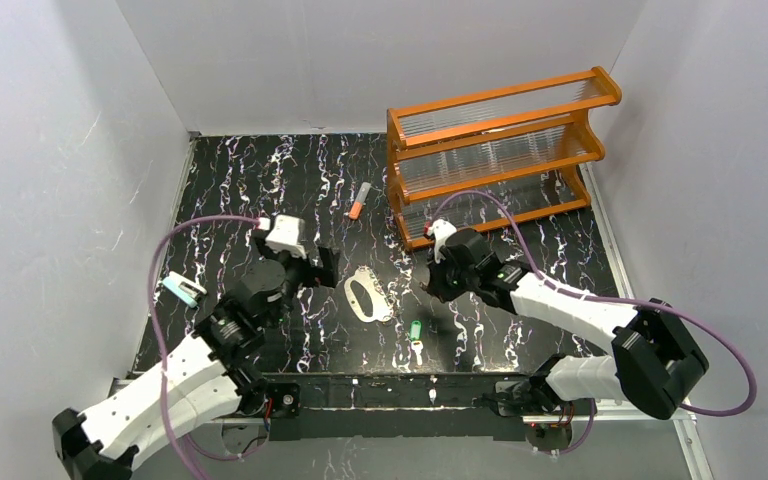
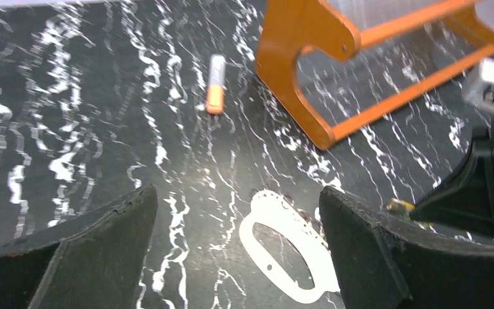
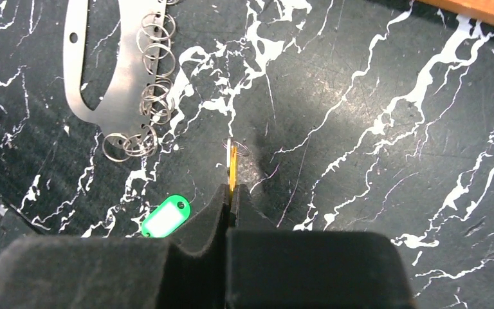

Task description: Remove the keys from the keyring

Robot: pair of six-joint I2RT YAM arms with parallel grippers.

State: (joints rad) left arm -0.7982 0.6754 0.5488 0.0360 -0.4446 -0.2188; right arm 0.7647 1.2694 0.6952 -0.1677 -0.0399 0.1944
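The keyring (image 1: 368,297), a flat grey metal oval, lies on the table between the arms; it also shows in the left wrist view (image 2: 274,203) and the right wrist view (image 3: 123,96), edged with several small split rings. The green key (image 1: 415,330) lies loose on the table in front of it (image 3: 165,217). My right gripper (image 1: 437,288) (image 3: 230,193) is shut on the yellow-orange key (image 3: 231,167), held edge-on, apart from the keyring. My left gripper (image 1: 322,264) (image 2: 237,192) is open and empty, just left of the keyring.
An orange-and-grey tube (image 1: 358,200) (image 2: 215,84) lies behind the keyring. An orange rack (image 1: 500,150) (image 2: 296,71) stands at the back right, close behind my right arm. A teal object (image 1: 182,290) lies by the table's left edge.
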